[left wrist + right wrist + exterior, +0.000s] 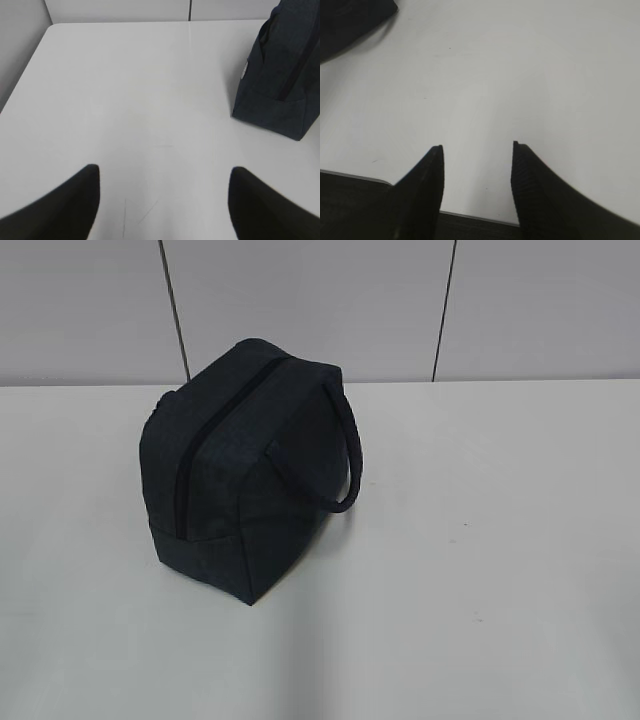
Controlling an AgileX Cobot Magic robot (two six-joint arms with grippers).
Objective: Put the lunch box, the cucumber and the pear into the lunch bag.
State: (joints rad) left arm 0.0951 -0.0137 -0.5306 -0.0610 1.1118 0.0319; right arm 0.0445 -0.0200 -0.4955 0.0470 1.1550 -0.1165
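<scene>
The lunch bag [245, 475] stands on the white table [480, 570], a dark navy fabric box with a rounded top, its black zipper [205, 445] running up the near end and over the crown in one closed line. A looped strap handle [335, 455] arches out from its side and droops toward the table, and a seam runs around the lower part of the body, marking off a darker base panel. From the left gripper [162, 200] the bag sits ahead and off to the right, well apart from the fingers, showing one corner, a stretch of zipper and a small pale tag on its end [277, 75]. That gripper hangs over bare table with its two dark fingers [60, 210] spread wide and nothing between them. The right gripper [477, 150] is likewise released, its ribbed fingers [535, 190] parted over the near table edge, holding nothing; from it only a dark corner of the bag [350, 20] shows, far ahead and to the left, casting a soft shadow on the tabletop. A few faint scratches mark the table just in front of the left gripper, and pale wall panels with dark seams [175, 310] rise behind the table.
</scene>
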